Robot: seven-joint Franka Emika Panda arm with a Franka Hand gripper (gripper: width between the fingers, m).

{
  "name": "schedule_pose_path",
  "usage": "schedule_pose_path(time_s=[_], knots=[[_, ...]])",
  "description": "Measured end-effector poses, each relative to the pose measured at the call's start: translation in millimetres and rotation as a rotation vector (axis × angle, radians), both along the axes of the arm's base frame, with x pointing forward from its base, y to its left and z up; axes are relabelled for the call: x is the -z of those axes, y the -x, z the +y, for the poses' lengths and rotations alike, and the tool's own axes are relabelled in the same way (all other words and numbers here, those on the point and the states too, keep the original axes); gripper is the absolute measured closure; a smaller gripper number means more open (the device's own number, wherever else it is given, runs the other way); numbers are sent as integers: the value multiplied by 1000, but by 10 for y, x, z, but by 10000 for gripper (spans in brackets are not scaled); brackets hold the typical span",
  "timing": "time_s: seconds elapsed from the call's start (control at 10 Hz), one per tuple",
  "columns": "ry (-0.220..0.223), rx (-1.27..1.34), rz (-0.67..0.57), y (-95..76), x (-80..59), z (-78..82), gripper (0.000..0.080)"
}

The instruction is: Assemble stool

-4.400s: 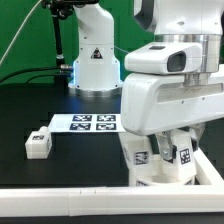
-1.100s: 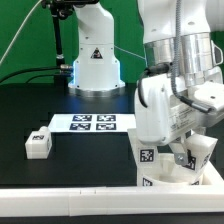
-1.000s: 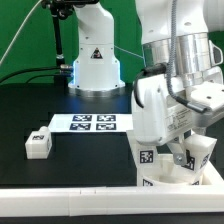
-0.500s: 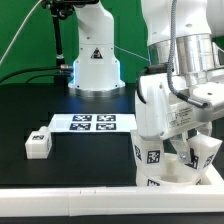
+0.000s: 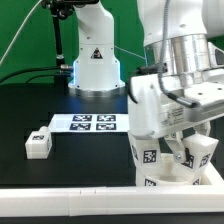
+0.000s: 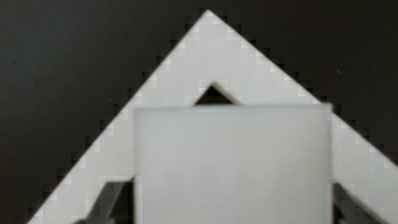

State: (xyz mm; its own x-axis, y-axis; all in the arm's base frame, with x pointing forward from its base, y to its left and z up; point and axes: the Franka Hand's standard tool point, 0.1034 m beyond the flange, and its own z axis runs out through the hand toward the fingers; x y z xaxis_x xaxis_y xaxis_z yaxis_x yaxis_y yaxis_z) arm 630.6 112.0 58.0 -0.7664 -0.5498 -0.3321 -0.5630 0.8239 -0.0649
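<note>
The stool's round white seat point(image 5: 172, 180) lies at the front on the exterior view's right, against the white L-shaped bar. Two tagged white legs point(image 5: 148, 156) point(image 5: 205, 153) stand up from it. My gripper point(image 5: 174, 148) reaches down onto the right one. In the wrist view a white block leg point(image 6: 231, 150) fills the space between my dark fingers point(image 6: 111, 203), so my gripper point(image 6: 231, 208) is shut on it. It hides the seat below. A loose tagged leg point(image 5: 38, 143) lies on the black table at the exterior view's left.
The marker board point(image 5: 92, 123) lies flat mid-table. The long white L-shaped bar point(image 5: 60, 190) runs along the front edge; its corner shows as a white wedge point(image 6: 205, 60) in the wrist view. The robot base point(image 5: 95, 60) stands at the back.
My hand has twisted about its own axis above the seat while staying in the same spot. The loose leg and the marker board have not moved.
</note>
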Motion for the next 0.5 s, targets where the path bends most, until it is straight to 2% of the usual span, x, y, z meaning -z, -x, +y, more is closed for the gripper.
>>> schedule_pose_path(time_s=[0.2, 0.5], knots=[[55, 39, -67, 46, -12, 21, 463], [73, -22, -50, 69, -10, 13, 463]])
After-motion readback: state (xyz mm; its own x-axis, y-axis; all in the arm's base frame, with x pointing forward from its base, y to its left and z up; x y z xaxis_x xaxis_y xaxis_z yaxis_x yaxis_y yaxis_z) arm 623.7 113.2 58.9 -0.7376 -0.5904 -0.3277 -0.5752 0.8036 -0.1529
